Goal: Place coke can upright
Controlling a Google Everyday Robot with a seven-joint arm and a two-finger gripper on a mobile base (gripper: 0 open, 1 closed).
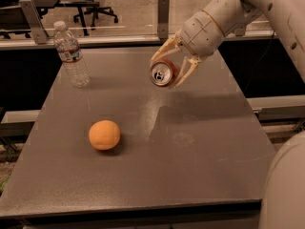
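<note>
The coke can (163,73) is a red can, held on its side with its silver pull-tab end facing the camera. My gripper (167,67) is shut on the coke can, its pale fingers (185,72) clasping it from both sides. The can hangs in the air well above the grey table (200,166), over its far middle part. The arm reaches in from the upper right.
A clear plastic water bottle (71,54) stands upright at the table's far left. An orange (104,135) lies on the table's left middle. A rail and office chairs run behind the table. The robot's body (283,185) is at the lower right.
</note>
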